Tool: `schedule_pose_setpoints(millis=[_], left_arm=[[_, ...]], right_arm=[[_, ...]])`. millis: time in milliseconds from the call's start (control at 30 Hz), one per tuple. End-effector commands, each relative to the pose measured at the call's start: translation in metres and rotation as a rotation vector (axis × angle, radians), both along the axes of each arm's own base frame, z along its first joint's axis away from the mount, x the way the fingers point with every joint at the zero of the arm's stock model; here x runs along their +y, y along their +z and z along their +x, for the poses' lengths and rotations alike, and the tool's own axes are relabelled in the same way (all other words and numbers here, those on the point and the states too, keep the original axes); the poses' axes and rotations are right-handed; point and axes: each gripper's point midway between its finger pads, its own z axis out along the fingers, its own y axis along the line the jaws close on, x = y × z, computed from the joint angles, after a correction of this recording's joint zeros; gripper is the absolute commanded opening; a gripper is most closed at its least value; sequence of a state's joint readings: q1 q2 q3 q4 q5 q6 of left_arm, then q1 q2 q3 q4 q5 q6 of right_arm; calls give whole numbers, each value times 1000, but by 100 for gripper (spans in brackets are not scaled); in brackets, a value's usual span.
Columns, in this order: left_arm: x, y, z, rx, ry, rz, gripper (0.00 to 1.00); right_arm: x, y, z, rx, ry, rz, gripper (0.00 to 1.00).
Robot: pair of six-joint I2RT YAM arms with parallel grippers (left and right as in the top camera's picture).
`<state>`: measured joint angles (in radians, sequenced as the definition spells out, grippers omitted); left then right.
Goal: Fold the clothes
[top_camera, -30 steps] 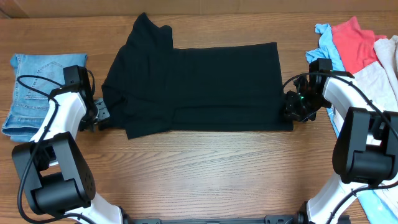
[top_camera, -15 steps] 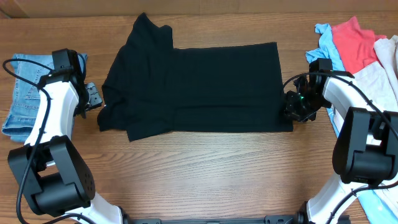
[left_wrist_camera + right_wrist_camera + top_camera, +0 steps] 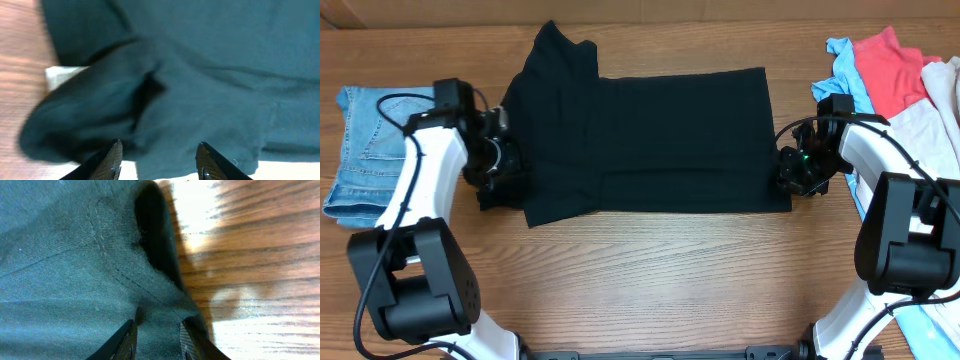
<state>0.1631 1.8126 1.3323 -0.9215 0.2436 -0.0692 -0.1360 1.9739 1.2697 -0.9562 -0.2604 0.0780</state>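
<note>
A black short-sleeved T-shirt (image 3: 640, 140) lies spread flat across the middle of the wooden table (image 3: 650, 270), neck end to the left. My left gripper (image 3: 505, 165) hovers over its bunched left sleeve. In the left wrist view the gripper (image 3: 160, 160) is open, its fingers wide apart above the dark fabric (image 3: 210, 75). My right gripper (image 3: 788, 178) sits at the shirt's near right corner. The right wrist view shows this gripper (image 3: 157, 335) partly open around a fold of the hem (image 3: 60, 270), with cloth filling the gap between the fingers.
Folded blue jeans (image 3: 365, 150) lie at the left edge, just behind the left arm. A pile of other garments, red (image 3: 885, 70), light blue (image 3: 845, 70) and beige (image 3: 940, 120), fills the right edge beside the right arm.
My left gripper rose and shifted slightly left, then came back right over the shirt's sleeve. The right gripper has held still on the hem corner.
</note>
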Motion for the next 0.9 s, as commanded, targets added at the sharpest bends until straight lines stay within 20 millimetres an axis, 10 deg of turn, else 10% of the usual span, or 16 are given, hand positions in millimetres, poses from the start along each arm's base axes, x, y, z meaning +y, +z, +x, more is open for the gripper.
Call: schedule_pose_setpoints(millis=[0, 867], left_arm=[[-11, -13, -1, -9, -69, -7, 56], [-15, -48, -16, 5, -53, -22, 56]], right_arm=[[-15, -27, -24, 118, -5, -75, 33], [-14, -26, -26, 141, -51, -75, 33]])
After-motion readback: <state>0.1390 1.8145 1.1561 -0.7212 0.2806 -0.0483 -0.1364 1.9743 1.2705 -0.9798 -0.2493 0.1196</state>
